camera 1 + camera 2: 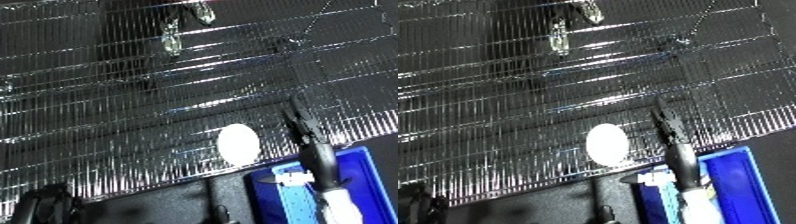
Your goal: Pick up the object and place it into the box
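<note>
- One white oval object (pixel 607 143) lies on the shiny wire grid surface (pixel 107 100), close to the grid's near edge and not yet picked up.
- It sits just beside the blue bin (pixel 369 175), up and to the left of the bin's corner, so the carry, judged from here, is short.
- Nothing touches the object; it rests alone on the wires with bare grid all round it.
- The right hand (pixel 306 130) reaches up from the lower right over the bin's left part, its black fingers straight and drawn together into a narrow point that ends just right of the object, apart from it.
- Holding nothing, the hand looks posed for an approach, not a grasp; the fingers would need to spread and swing left to close round the object.
- Behind it, the white forearm (pixel 333 202) rises over the bin, beside a pale blue item (pixel 298 187) lying inside.
- The left hand shows partly at the lower left of both views.
- A dark ledge (pixel 178 200) runs between the grid's edge and the bin.
</note>
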Motion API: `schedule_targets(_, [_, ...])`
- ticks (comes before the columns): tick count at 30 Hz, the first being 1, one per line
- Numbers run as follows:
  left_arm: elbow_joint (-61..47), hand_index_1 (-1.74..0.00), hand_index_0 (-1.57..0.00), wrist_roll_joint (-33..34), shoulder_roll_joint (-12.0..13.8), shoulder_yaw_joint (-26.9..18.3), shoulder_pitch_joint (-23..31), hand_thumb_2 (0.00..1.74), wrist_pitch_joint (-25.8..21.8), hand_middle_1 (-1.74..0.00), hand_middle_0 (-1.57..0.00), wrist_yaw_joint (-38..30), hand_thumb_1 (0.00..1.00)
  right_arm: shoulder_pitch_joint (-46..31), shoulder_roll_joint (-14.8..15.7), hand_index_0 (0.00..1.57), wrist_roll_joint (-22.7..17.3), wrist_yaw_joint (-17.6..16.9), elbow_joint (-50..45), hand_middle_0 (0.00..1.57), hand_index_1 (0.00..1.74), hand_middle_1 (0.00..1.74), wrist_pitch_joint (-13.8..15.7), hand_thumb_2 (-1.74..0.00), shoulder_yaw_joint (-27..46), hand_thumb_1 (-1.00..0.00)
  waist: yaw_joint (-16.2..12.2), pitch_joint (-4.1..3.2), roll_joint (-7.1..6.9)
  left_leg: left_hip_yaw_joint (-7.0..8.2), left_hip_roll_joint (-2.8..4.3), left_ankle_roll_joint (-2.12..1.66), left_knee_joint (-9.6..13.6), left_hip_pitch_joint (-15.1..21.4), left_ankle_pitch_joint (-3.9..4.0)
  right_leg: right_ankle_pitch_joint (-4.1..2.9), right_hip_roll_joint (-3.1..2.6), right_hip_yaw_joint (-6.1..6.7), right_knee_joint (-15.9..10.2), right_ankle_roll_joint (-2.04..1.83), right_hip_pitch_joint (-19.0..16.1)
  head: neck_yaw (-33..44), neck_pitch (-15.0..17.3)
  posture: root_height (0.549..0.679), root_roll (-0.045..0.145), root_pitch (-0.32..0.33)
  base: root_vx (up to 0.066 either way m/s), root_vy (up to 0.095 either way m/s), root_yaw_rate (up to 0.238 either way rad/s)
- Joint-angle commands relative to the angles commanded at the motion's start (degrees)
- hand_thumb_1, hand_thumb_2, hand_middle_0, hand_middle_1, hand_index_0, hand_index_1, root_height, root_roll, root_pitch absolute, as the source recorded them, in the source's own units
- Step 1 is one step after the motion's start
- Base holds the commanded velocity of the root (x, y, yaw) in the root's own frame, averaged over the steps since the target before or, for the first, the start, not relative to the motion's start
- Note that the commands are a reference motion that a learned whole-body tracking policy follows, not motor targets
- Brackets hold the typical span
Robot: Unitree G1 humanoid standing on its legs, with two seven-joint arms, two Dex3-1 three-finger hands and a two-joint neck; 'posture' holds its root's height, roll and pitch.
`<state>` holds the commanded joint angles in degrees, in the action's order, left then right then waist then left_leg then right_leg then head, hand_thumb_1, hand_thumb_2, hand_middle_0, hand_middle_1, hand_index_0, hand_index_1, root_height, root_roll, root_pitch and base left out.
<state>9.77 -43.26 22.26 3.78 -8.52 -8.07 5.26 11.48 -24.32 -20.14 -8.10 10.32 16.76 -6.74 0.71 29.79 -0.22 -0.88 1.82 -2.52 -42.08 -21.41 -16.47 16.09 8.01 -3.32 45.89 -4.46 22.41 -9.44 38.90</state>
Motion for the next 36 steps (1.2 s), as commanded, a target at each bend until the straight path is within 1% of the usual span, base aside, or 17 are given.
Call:
schedule_targets(6, [-0.2, -1.74, -1.57, 0.0, 0.1, 0.7, -0.6, 1.74, 0.0, -1.74, -1.57, -0.3, 1.00, 0.8, -0.5, 0.00, 2.0, -0.7, 4.0, 0.00, 0.00, 0.00, 0.0, 0.00, -1.9, 0.00, 0.2, 0.00, 0.47, -0.02, -0.20, 0.03, -0.5, -1.2, -0.11, -0.03, 0.18, 0.03, 0.6, -0.07, 1.4, -0.4, 0.1, 0.636, 0.049, -0.047, -0.020, 0.006, 0.020])
schedule_targets(10, [-0.3, -1.74, -1.57, 0.0, 0.3, 1.1, -1.1, 1.74, -0.2, -1.74, -1.57, -0.6, 1.00, 1.8, -0.8, 0.00, 2.4, -1.1, 5.3, 0.00, 0.00, 0.00, -0.1, 0.00, -2.7, 0.00, 0.3, 0.00, 0.77, 0.01, -0.28, -0.03, -0.9, -2.2, -0.15, -0.03, 0.33, -0.01, 1.0, -0.14, 2.4, -0.5, 0.1, 0.634, 0.049, -0.038, -0.023, 0.007, 0.022])
schedule_targets(18, [-1.0, -1.74, -1.57, 0.3, 0.4, 1.9, -2.3, 1.74, -0.5, -1.74, -1.57, -1.6, 1.00, 3.8, -1.3, 0.00, 2.2, -1.2, 6.3, 0.00, 0.00, 0.00, -0.5, 0.00, -3.7, 0.00, 0.3, 0.00, 1.21, 0.18, -0.26, 0.00, -3.0, -5.5, -0.71, 0.30, 0.54, 0.03, 3.5, -0.26, 6.2, -0.7, -0.9, 0.627, 0.048, -0.012, -0.022, 0.005, 0.020])
schedule_targets(26, [-1.1, -1.74, -1.57, 0.8, -0.2, 2.5, -3.7, 1.74, -0.3, -1.74, -1.57, -2.4, 1.00, 6.4, -1.1, 0.00, 1.6, -0.6, 6.9, 0.00, 0.00, 0.00, -1.5, 0.00, -4.5, 0.00, 0.5, 0.00, 1.50, 0.27, -0.35, 0.05, -4.4, -8.4, -1.19, 0.57, 0.49, 0.21, 5.3, -0.24, 9.4, -1.2, -2.0, 0.622, 0.046, 0.018, -0.014, 0.002, 0.022])
schedule_targets(36, [-1.0, -1.74, -1.57, 1.1, -0.3, 2.8, -4.5, 1.74, -0.2, -1.74, -1.57, -2.8, 1.00, 8.6, -0.8, 0.00, 1.0, -0.1, 7.4, 0.00, 0.00, 0.00, -2.3, 0.00, -5.2, 0.00, 0.7, 0.00, 1.74, 0.24, -0.43, 0.06, -5.2, -10.2, -1.57, 0.79, 0.45, 0.25, 6.3, -0.20, 11.4, -2.3, -3.0, 0.620, 0.045, 0.042, 0.010, 0.000, 0.022])
